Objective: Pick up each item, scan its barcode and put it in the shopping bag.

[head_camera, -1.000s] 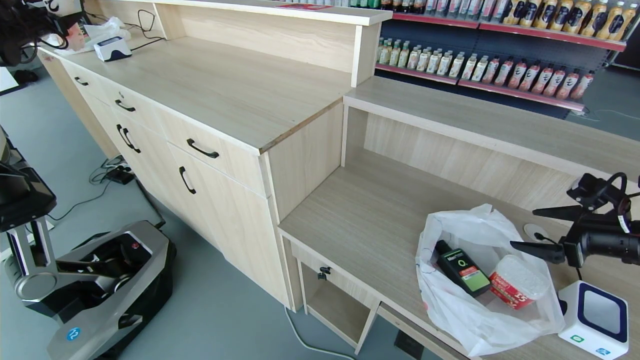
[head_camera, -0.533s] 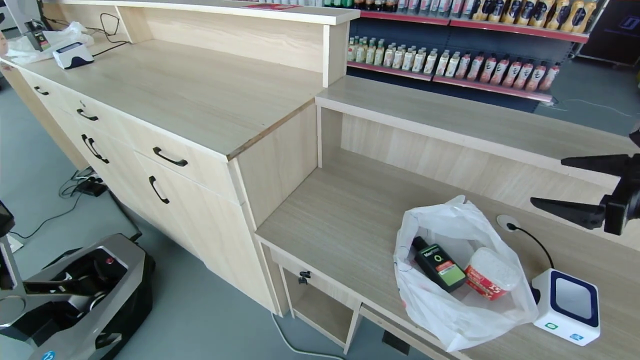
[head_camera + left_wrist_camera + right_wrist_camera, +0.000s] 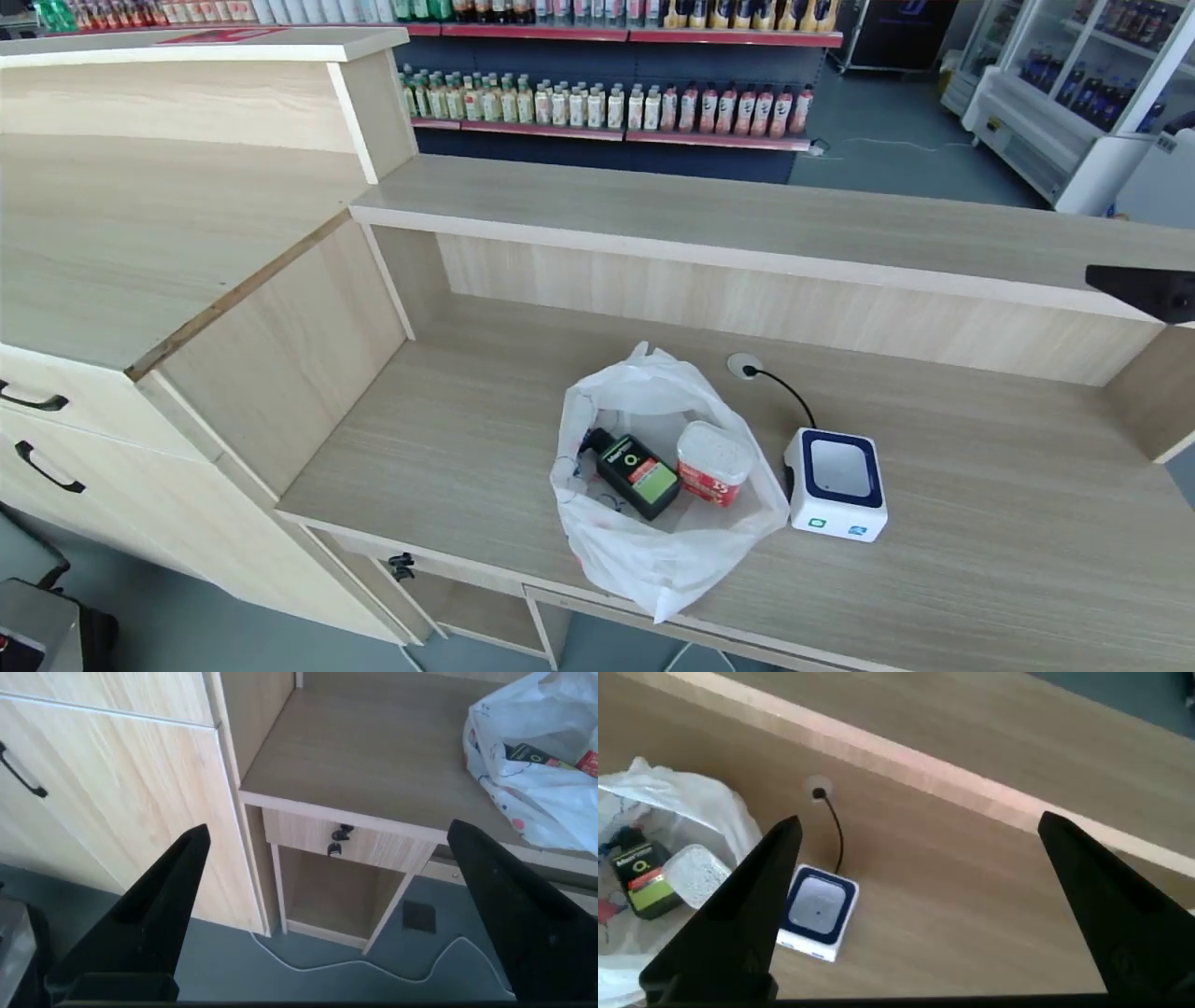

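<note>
The shopping bag [image 3: 653, 378] lies on the counter [image 3: 980, 523], its mouth gaping upward. Inside we see a dark bottle [image 3: 639, 474] with a green label, lying flat, and a white tub [image 3: 714, 462] just beside it. The scanner [image 3: 837, 483] sits just beside the bag on its right, its cable [image 3: 784, 397] running to a hole in the counter.

With both things bagged, we judge the task near its end. For any further item, we should turn its barcode squarely to the scanner's window, then lower it through the mouth, since the thin plastic may fold shut.

The right gripper [image 3: 918, 821] hangs above the counter, released and holding nothing. The left gripper [image 3: 329, 831] is high by the counter's front, also spread and bare.
</note>
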